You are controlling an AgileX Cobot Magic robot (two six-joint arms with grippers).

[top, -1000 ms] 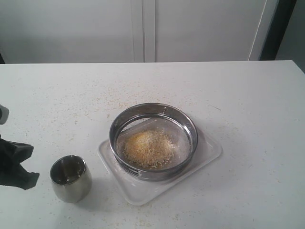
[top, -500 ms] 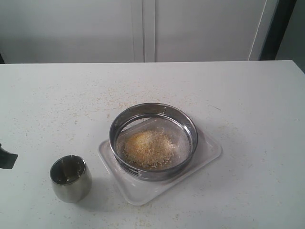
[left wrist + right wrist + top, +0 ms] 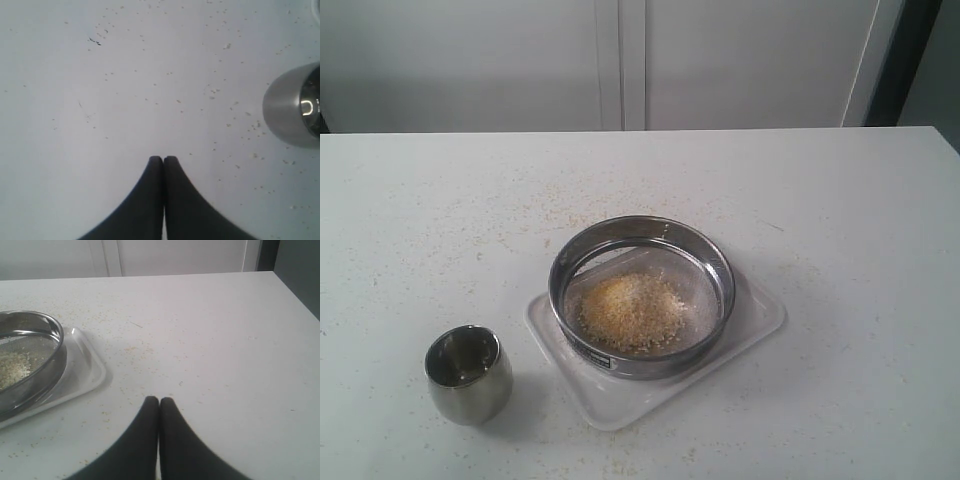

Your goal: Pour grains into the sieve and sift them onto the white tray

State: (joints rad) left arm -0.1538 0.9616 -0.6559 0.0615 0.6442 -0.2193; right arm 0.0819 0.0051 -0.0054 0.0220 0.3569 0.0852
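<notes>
On the counter (image 3: 820, 200), poured grains (image 3: 632, 312) are sitting in the sieve (image 3: 640, 368), sifting seemingly pending. Empty, the left pincer (image 3: 163, 160) and right pincer (image 3: 159, 400) are hanging closed.

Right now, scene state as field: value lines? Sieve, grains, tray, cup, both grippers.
sieve: upright on the white tray, no gripper on it
grains: piled on the sieve's mesh; stray bits on the table
white tray: under the sieve, corners showing past the ring
cup: steel, upright on the table, left of the tray, apart from it
left gripper: shut, empty, over the table near the cup
right gripper: shut, empty, over the table beside the tray
exterior view: no arm in frame
</notes>
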